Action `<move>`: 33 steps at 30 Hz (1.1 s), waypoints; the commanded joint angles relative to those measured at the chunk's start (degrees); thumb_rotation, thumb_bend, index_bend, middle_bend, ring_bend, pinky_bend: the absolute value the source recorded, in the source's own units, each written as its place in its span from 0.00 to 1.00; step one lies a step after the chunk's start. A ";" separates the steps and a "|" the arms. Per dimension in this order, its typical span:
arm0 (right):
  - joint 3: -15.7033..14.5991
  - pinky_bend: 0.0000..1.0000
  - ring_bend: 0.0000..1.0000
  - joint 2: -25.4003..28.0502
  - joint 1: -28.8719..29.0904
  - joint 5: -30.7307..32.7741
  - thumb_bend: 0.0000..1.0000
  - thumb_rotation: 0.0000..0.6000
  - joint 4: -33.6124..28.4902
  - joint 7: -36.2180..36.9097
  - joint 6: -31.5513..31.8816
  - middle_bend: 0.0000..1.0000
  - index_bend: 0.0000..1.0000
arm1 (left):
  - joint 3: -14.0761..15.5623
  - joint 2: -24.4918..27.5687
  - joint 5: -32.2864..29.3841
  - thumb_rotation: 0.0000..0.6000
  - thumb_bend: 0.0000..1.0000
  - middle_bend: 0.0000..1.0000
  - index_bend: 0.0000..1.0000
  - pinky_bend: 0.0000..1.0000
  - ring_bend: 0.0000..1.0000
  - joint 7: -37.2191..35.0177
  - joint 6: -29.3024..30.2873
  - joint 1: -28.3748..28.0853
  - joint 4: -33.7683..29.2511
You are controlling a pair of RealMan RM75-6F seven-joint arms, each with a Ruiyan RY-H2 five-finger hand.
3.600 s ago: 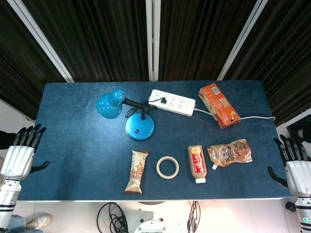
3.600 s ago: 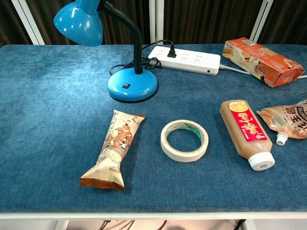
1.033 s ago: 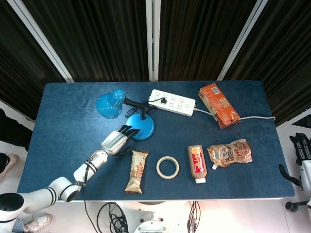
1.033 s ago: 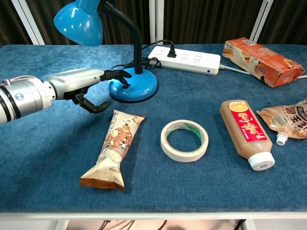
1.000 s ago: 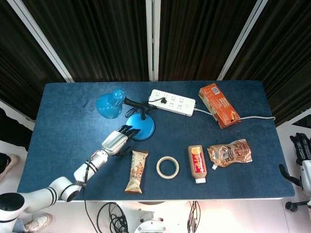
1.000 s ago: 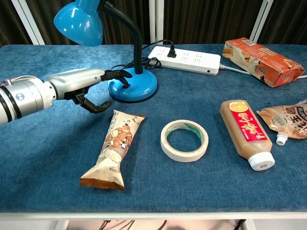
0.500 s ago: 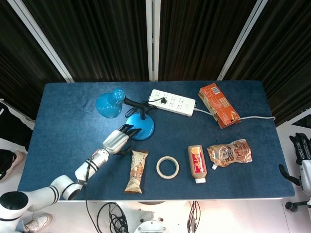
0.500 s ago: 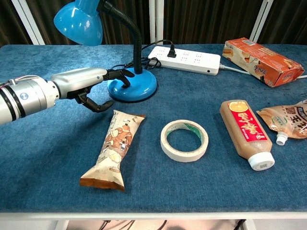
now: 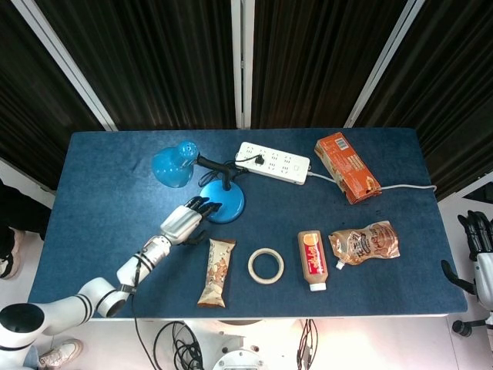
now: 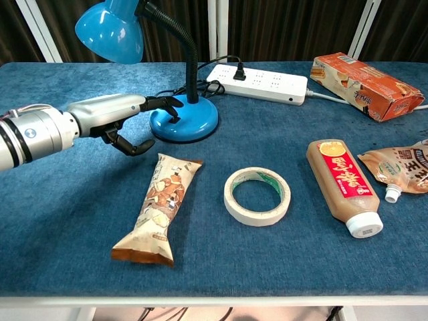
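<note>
**Left hand reaches to the base of the blue lamp**

The left hand [image 10: 110, 110] comes in from the left side of the blue table [image 10: 60, 221]. Its fingers [image 10: 164, 103] are stretched out and spread, and the tips lie over the left edge of the lamp base [image 10: 186, 122]; if they really touch it or only hover just above, the pictures do not show clearly. The thumb hangs down under the palm, apart from the other fingers. The hand grasps nothing. In the head view the same hand [image 9: 185, 220] lies just at the left of the round base [image 9: 223, 203].

The blue desk lamp [image 10: 110, 30] stands in the back left part of the table. Its shade is tilted to the left, and the black flexible neck bends down to the base. The lamp's black cord goes to the white power strip [image 10: 257, 83] behind it, where a plug sits in a socket.

In front of the hand, near the front edge, lies a snack bar in a brown wrapper [image 10: 157, 207]. Next to it on the right is a roll of tape [image 10: 257, 196], lying flat. Further right lies a brown bottle with white cap [image 10: 342, 184], then a brown spout pouch [image 10: 401, 168]. An orange box [image 10: 364, 77] lies in the back right corner.

The right hand [image 9: 479, 247] shows only in the head view, beyond the right edge of the table, well apart from everything. Its fingers point upward and hold nothing.
</note>
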 commanded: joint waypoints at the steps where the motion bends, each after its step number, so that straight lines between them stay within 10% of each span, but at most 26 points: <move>1: 0.04 0.00 0.00 0.03 -0.02 0.07 0.25 1.00 0.00 0.02 0.02 0.00 0.00 | 0.16 -0.16 0.05 1.00 0.51 0.11 0.01 0.00 0.00 -0.19 -0.02 -0.06 0.21; 18: 0.12 0.00 0.00 -0.05 -0.22 0.30 0.26 1.00 0.66 0.97 0.11 0.00 0.00 | 0.00 0.80 0.72 1.00 0.50 0.09 0.01 0.00 0.00 0.66 2.97 0.05 -1.15; 33: 0.01 0.00 0.00 -0.08 -0.04 -0.11 0.26 1.00 -0.16 0.52 -0.04 0.00 0.00 | 6.26 26.29 -6.89 1.00 0.29 0.07 0.02 0.01 0.00 19.73 17.18 17.59 -26.18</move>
